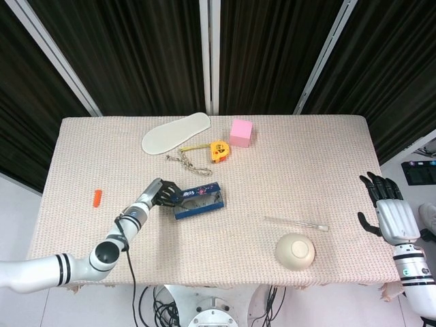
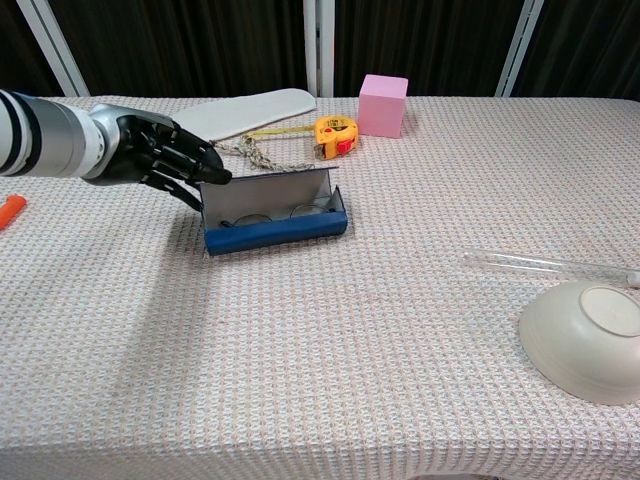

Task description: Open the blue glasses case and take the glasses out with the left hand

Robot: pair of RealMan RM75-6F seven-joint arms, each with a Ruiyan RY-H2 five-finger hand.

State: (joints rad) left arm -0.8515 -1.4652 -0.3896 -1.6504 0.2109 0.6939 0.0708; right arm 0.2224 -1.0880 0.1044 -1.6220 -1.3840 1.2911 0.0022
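Note:
The blue glasses case [image 2: 276, 232] lies open on the table's left half, its lid [image 2: 268, 196] standing up at the back. Thin wire glasses [image 2: 270, 213] lie inside against the lid. My left hand [image 2: 160, 160] is at the case's left end, and its dark fingertips [image 2: 215, 177] touch the lid's upper left corner; it holds nothing. From the head view the case [image 1: 199, 200] shows its grey inside, with the left hand [image 1: 162, 193] beside it. My right hand [image 1: 387, 212] hangs off the table's right edge, fingers spread and empty.
Behind the case lie a thin chain [image 2: 255, 152], a yellow tape measure [image 2: 335, 136], a pink cube [image 2: 383, 105] and a white insole [image 2: 240, 112]. An orange piece [image 2: 8, 211] lies far left. At the right are a glass tube [image 2: 545, 265] and an upturned bowl [image 2: 585, 340].

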